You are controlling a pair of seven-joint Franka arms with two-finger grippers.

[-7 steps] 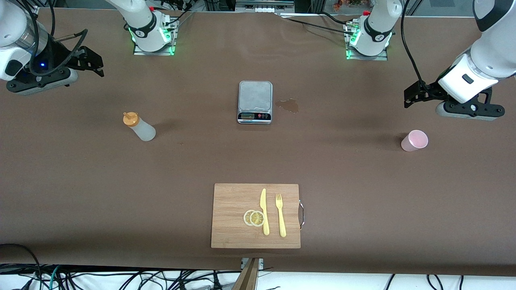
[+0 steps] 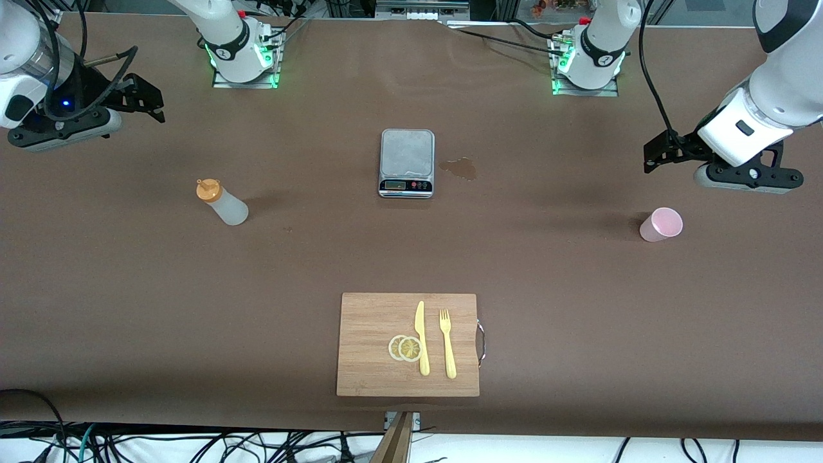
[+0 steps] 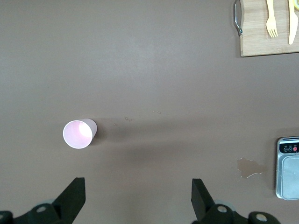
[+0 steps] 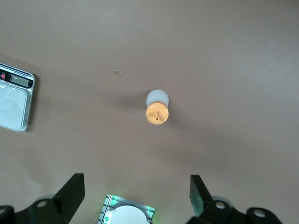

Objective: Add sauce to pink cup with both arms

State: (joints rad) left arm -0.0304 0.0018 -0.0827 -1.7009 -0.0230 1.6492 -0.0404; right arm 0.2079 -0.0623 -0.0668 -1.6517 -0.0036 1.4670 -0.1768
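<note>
Front view, items by size: table (image 2: 128,308), brown; left gripper (image 2: 665,153), jaws wide apart, holding nothing, in the air over bare table at the left arm's end; right gripper (image 2: 143,96), likewise spread and unladen, at the right arm's end; cutting board (image 2: 373,360); scale (image 2: 407,162); sauce (image 2: 221,202), upright toward the right arm's end; pink cup (image 2: 661,224), upright toward the left arm's end.
</note>
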